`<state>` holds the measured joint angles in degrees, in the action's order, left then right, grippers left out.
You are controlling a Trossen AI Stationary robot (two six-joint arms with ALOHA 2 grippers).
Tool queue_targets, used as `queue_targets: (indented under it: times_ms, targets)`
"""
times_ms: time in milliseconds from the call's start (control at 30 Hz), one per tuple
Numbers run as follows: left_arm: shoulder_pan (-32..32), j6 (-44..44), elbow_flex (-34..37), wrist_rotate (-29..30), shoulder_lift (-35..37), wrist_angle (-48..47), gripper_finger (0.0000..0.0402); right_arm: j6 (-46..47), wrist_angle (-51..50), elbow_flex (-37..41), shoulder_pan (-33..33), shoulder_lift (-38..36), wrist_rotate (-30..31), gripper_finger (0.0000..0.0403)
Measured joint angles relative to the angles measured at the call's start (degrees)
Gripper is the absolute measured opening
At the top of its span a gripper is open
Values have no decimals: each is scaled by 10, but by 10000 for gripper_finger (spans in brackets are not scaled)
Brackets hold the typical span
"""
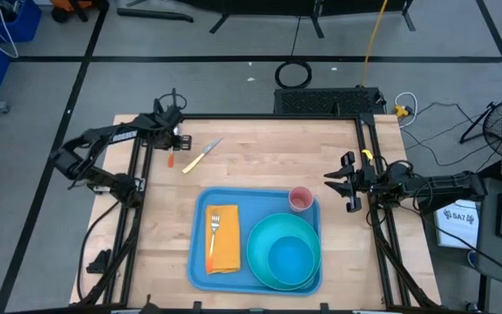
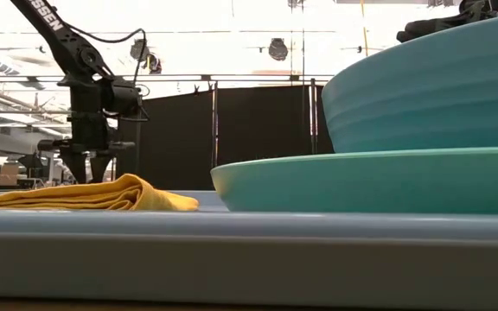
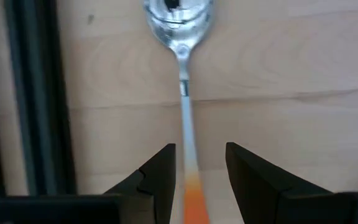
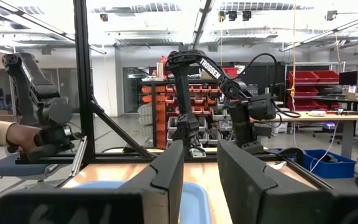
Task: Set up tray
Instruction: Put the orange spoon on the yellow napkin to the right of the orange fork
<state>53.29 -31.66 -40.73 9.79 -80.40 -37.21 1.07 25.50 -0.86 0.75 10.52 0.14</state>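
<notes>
The blue tray (image 1: 197, 262) lies at the table's near middle. It carries a yellow-orange napkin (image 1: 225, 253) with an orange-handled fork (image 1: 213, 234) on top. It also carries a turquoise plate (image 1: 264, 270) with a bowl (image 1: 290, 257) in it, and a pink cup (image 1: 301, 199) at the far right corner. My left gripper (image 3: 201, 149) is open and points down over an orange-handled spoon (image 3: 182, 74) lying flat on the wood by the table's far left. One finger stands on each side of the spoon's handle, without touching. My right gripper (image 1: 342, 183) is slightly open and hovers level at the table's right edge.
A yellow-handled knife (image 1: 200, 155) lies on the wood just right of the spoon. Black frame rails (image 1: 138, 201) run along the table's left and right sides. Bare wood lies between the tray and the far edge. A person's hand (image 4: 11, 138) shows beyond the table.
</notes>
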Motion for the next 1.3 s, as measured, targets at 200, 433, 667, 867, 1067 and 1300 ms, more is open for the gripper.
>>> queue_targets:
  times_ms: [200, 433, 667, 867, 1067, 1300]
  targets:
    - [-3, -11, 0, 17, -3, 0, 145, 11, 0, 0, 0, 0, -2, 89]
    - [-21, -37, -1, 43, -34, -8, 145, 10, 0, 0, 0, 0, -2, 89]
    - [-41, -57, -1, 91, -63, 1, 145, 11, 0, 0, 0, 0, -3, 89]
    - [-42, -62, -1, 52, -70, 13, 145, 11, 0, 0, 0, 0, -3, 89]
    - [-47, -58, -4, 63, -108, 24, 145, 13, 0, 0, 1, 0, -5, 89]
    - [-52, -52, -3, 57, -110, 28, 104, 13, 0, 0, 2, 0, -5, 89]
